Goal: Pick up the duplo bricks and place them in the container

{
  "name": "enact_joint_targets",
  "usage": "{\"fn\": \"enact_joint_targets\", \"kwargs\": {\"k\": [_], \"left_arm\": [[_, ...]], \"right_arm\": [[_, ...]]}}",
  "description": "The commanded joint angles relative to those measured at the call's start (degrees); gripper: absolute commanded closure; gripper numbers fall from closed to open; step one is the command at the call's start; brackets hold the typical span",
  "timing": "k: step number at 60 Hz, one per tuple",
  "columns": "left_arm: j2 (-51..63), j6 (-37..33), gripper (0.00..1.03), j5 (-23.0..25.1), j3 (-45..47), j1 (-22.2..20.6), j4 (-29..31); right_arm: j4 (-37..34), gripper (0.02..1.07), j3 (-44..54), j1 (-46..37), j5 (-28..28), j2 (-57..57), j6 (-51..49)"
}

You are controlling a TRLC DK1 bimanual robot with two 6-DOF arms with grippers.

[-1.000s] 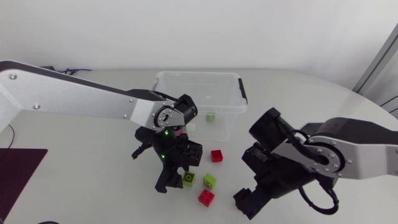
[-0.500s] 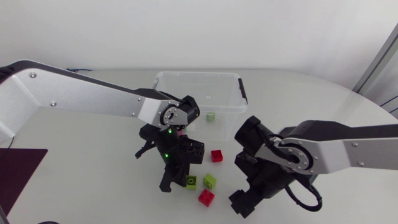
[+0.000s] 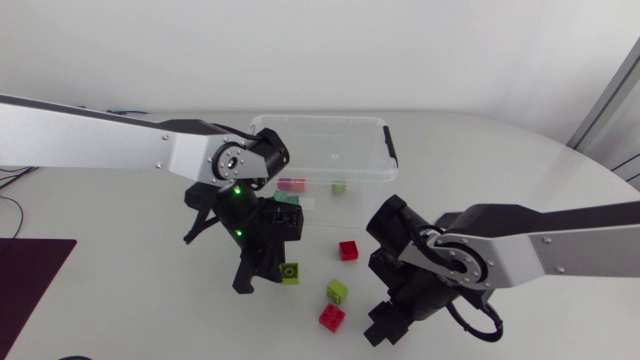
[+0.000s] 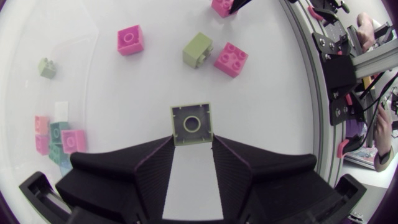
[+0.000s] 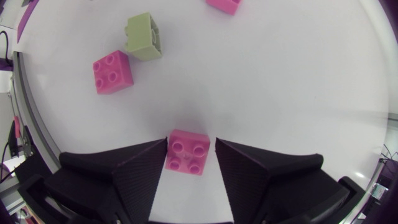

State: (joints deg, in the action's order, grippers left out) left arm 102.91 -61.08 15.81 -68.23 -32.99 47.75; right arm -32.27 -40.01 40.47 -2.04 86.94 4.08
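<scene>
Since a moment ago our left gripper (image 4: 192, 147) has swung back from the pile and lifted the green brick (image 4: 191, 124) with it. Our right gripper (image 5: 191, 144) has slid in closer to the bricks.

Our left fingers are squeezed on the green brick, but only with their very tips. The container (image 3: 300, 119) sits behind that arm, well apart from the brick, and it has a few bricks in it already. Our right fingers stand apart with a pink brick (image 5: 188, 151) between them. A thin strip of table seems to show at one side, so we think they are not pinching it yet.

The green brick could slip out on the way, because so little of it is held. A fast swing or a bump on the container wall would do that. The pink brick sits a bit crooked, so closing on it could twist it or pop it out. A second green brick (image 5: 144, 36) and a second pink brick (image 5: 113, 71) lie near and could get knocked. Our two arms are close and could bump.
</scene>
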Motion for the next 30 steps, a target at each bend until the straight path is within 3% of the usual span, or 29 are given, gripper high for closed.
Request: {"fn": "enact_joint_targets", "kwargs": {"k": [1, 10, 23, 30], "left_arm": [[-3.3, 0.5, 0.73, 0.3, 1.7, 1.6, 1.1], [-9.0, 0.8, 0.73, 1.0, 0.2, 5.6, 1.3], [-13.4, 5.8, 0.73, 7.1, -6.8, 11.8, -0.1], [-13.0, 13.5, 0.73, 7.1, -7.6, 13.0, -9.7]], "right_arm": [[0.7, 0.7, 1.9, 0.5, 0.4, 1.1, -0.3], [0.2, 0.75, 2.6, 0.5, 0.8, -0.5, -1.4], [-4.5, 0.77, -0.2, -0.3, 1.0, -7.1, -2.1], [-8.2, 0.77, -3.8, -2.2, 1.0, -11.2, -3.1]]}}
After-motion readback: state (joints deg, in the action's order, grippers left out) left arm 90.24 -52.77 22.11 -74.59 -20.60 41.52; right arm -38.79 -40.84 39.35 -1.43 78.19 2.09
